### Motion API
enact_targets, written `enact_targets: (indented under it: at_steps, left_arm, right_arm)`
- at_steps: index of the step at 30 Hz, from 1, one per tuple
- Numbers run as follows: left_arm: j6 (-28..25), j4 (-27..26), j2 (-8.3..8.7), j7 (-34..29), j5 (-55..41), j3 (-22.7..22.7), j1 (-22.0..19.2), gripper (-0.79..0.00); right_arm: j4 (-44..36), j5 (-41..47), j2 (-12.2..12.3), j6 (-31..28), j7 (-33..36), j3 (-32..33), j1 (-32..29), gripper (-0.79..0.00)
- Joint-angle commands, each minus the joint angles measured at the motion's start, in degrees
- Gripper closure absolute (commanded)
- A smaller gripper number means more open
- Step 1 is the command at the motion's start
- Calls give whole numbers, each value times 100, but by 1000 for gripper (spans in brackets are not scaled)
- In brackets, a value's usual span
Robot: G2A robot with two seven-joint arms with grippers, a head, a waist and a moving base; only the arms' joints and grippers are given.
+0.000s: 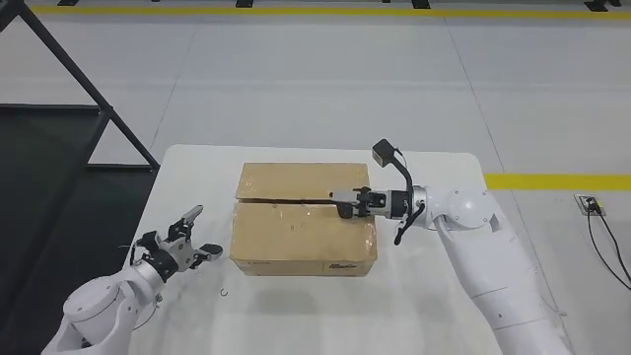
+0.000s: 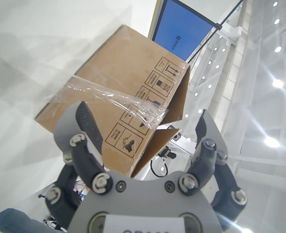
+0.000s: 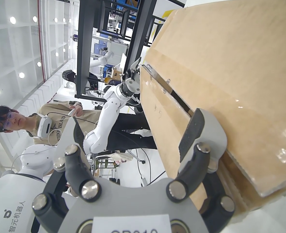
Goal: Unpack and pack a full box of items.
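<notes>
Right pincer (image 1: 345, 203) is hanging released at the 3 o'clock end of the box (image 1: 296, 232), one finger (image 3: 201, 132) over the cardboard beside the top seam (image 1: 286, 198). Left pincer (image 1: 192, 239) is waiting released too, at the box's 8 o'clock, clear of it. Box is sitting mid-desk (image 1: 197, 173), flaps down, clear tape (image 2: 118, 98) wrapping the end facing my left. I'm reckoning this is the unpack step, barely begun. Next move is calling for a finger under the flap edge, left bracing.

Box (image 1: 304, 232) on table (image 1: 434, 296), left claw (image 1: 204, 235) beside it, right claw (image 1: 340, 202) over it.
</notes>
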Motion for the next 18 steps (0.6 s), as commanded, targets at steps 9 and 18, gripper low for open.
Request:
enact_targets:
  at_steps: [9,18]
  left_arm:
    - [-368,417,-144,1091,-130,332,-454,-785]
    - [-1009,349,-258,1831,-756,173,-486,-785]
  right_arm:
    - [-71,36,48,39,-57,-119,1,-785]
    - [-56,83,88,55,-38,-222,36,-785]
